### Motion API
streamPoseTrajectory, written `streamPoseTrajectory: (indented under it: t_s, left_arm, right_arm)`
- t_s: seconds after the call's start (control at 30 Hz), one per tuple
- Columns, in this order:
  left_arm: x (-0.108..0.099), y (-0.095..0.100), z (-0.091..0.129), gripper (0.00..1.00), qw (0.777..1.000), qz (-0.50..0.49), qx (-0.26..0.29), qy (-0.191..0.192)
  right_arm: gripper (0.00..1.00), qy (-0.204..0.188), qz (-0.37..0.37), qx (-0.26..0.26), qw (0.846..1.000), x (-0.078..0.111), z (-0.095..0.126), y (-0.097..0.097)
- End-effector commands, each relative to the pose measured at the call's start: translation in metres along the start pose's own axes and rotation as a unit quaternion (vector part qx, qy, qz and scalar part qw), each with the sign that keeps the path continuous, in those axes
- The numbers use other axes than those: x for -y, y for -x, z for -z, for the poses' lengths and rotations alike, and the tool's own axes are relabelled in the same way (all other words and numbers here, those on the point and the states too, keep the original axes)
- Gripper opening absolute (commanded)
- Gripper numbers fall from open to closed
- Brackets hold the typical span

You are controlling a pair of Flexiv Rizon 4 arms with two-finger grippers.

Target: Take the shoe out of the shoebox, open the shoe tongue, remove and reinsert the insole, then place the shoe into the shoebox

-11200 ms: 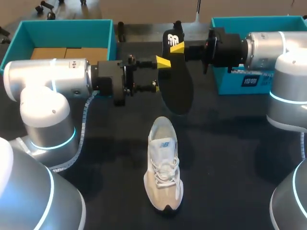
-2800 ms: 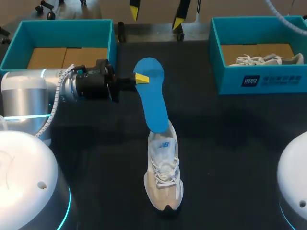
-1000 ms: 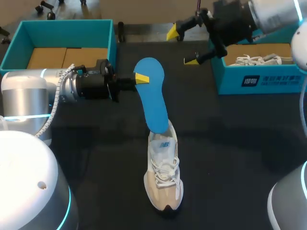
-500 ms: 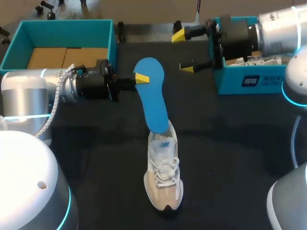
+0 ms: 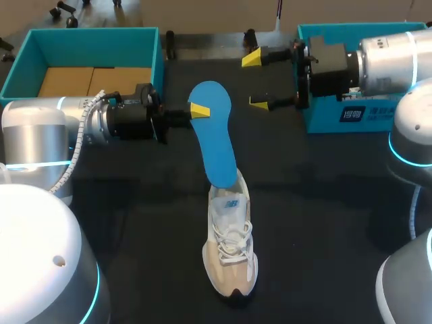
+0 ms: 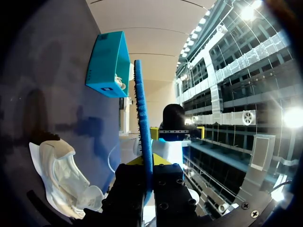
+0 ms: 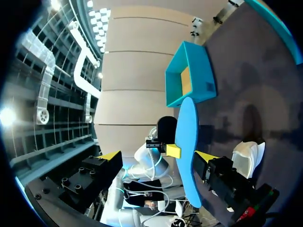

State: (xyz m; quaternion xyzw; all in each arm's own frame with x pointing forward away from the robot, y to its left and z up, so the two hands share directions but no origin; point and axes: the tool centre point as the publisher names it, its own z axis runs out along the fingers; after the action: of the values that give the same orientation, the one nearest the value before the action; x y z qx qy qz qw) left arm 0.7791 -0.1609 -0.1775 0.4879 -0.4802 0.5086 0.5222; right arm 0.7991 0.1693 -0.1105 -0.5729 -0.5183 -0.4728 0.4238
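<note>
Above table point(image 5: 324, 202), spread right gripper point(image 5: 255, 81) hangs near insole point(image 5: 214, 135) edge.

The dark worktop point(image 5: 324, 223) carries a pale shoe point(image 5: 231, 236) at its middle, a left box point(image 5: 88, 32) and a right box point(image 5: 320, 121) at its far corners.

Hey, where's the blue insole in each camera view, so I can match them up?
Head view: blue insole mid-table, held by the left end effector, lower end at the white shoe.
Left wrist view: insole edge-on, rising from that end effector.
Right wrist view: insole broadside, ahead of the open right end effector.
Shared landmark: the white shoe.
</note>
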Motion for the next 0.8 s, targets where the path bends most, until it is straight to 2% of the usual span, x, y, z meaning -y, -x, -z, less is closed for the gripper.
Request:
streamPoseTrajectory:
  t_s: [0.03, 0.2, 0.37, 0.5, 0.73, 0.8]
  left_arm:
    - [0.002, -0.001, 0.002, 0.00, 1.000, -0.017, 0.001, -0.001]
    - [0.008, -0.008, 0.011, 0.00, 0.997, -0.076, 0.010, -0.012]
    - [0.010, -0.028, 0.027, 0.00, 0.979, -0.202, -0.020, -0.008]
    - [0.013, -0.039, 0.032, 0.00, 0.946, -0.324, -0.024, -0.005]
    - [0.004, -0.052, 0.038, 0.00, 0.858, -0.514, -0.002, 0.023]
    - [0.000, -0.054, 0.037, 0.00, 0.839, -0.544, 0.007, 0.025]
  right_arm:
    - [1.00, 0.007, 0.003, -0.008, 1.000, 0.001, 0.000, 0.002]
    - [1.00, 0.007, 0.003, -0.008, 1.000, 0.001, 0.000, 0.002]
    - [1.00, 0.007, 0.003, -0.008, 1.000, 0.001, 0.000, 0.002]
    - [1.00, 0.007, 0.003, -0.008, 1.000, 0.001, 0.000, 0.002]
    - [1.00, 0.007, 0.003, -0.008, 1.000, 0.001, 0.000, 0.002]
    - [1.00, 0.007, 0.003, -0.008, 1.000, 0.001, 0.000, 0.002]
